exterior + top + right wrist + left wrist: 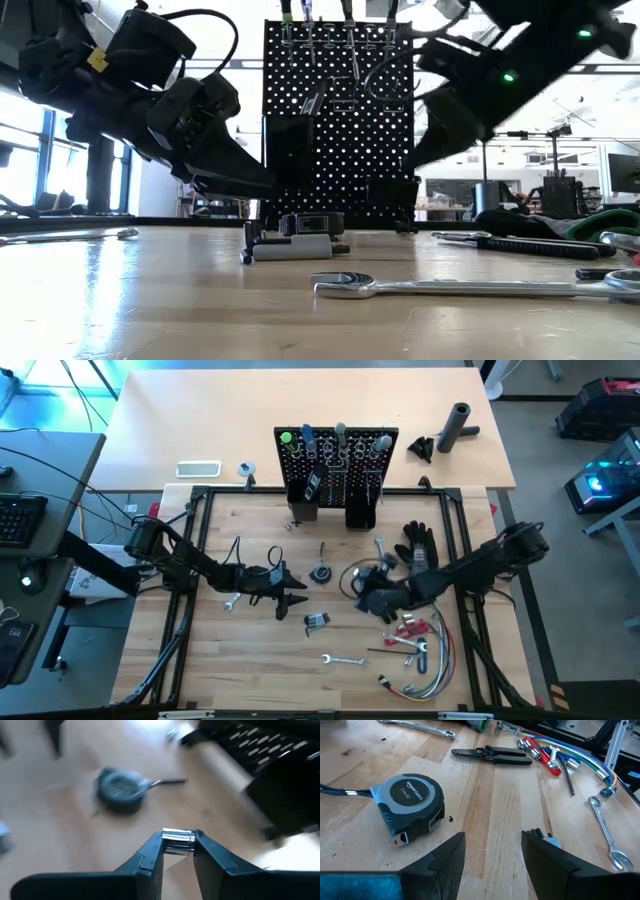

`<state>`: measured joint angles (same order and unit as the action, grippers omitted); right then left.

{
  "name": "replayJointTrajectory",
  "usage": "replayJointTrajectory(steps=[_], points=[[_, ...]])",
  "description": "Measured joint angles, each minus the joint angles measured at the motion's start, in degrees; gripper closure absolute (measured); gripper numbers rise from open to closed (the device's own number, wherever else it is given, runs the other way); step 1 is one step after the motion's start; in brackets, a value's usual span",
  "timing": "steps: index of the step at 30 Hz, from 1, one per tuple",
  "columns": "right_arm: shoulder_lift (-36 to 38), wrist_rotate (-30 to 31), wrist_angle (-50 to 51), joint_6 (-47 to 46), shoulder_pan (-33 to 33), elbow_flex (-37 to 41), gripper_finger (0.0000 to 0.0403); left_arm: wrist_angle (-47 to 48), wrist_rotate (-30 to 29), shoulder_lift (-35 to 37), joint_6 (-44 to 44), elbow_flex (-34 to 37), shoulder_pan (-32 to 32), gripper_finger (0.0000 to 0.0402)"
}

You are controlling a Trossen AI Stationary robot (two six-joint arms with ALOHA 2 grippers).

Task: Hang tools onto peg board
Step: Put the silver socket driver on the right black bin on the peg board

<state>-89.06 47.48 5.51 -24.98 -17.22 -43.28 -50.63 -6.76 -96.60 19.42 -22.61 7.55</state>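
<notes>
The black peg board stands upright at the table's far middle, with some tools on its hooks; it also shows in the low view. My left gripper is open and empty above the wood, with a grey tape measure just ahead of it. My right gripper is shut on a small shiny silver cylinder, above the table right of centre. Black pliers, silver wrenches and a red-handled tool lie flat on the table. My right gripper pinches the small silver cylinder's two opposite sides between its two fingertips. The cylinder lies across the gap between the tips. Whether more of a tool hangs below it is hidden by the fingers.
A bundle of coloured wires lies at the near right and a black glove at the right. A small black-silver tool and a wrench lie near the middle front. A black cylinder lies on the far table.
</notes>
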Motion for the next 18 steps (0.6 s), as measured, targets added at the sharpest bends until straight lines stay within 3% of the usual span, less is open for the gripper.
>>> replayJointTrajectory(steps=[7, 18], points=[[6.6, -0.3, -0.2, 11.3, 10.9, -0.1, 0.033, 0.0, -0.5, 0.0, 0.0, 0.0, 0.0, 0.0213], [7.7, -17.0, -8.4, 22.4, 29.7, -0.1, 0.033, 0.0, -1.5, 0.0, -0.1, 0.0, 0.0, 0.0213]])
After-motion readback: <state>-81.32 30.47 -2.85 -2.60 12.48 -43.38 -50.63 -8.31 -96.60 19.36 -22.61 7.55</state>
